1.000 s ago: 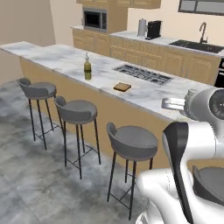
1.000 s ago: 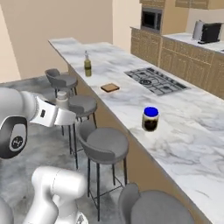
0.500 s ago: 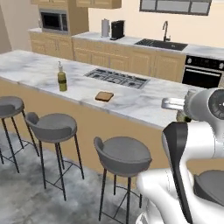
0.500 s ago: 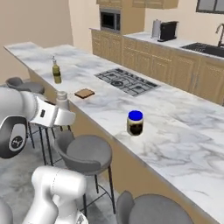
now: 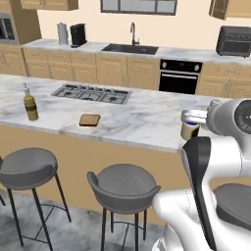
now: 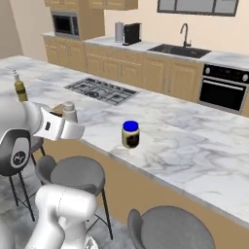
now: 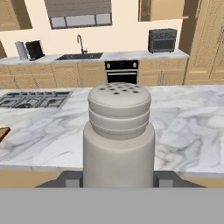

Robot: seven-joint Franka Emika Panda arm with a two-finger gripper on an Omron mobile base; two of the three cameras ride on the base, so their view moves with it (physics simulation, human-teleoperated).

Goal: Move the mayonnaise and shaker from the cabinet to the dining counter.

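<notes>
Right base view: mayonnaise (image 6: 130, 134) label dark, writing unreadable.

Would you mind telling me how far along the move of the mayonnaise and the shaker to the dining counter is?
Roughly halfway. The mayonnaise already stands on the dining counter. The shaker is in the hand, upright, held off the counter's near edge and not yet over the top. What's left is to carry it over the marble, set it down and let go.

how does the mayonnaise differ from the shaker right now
The mayonnaise stands on the dining counter; the shaker is held off it in the gripper. The mayonnaise has a blue lid and dark label; the shaker is plain pale grey with a holed top. Both are upright.
</notes>
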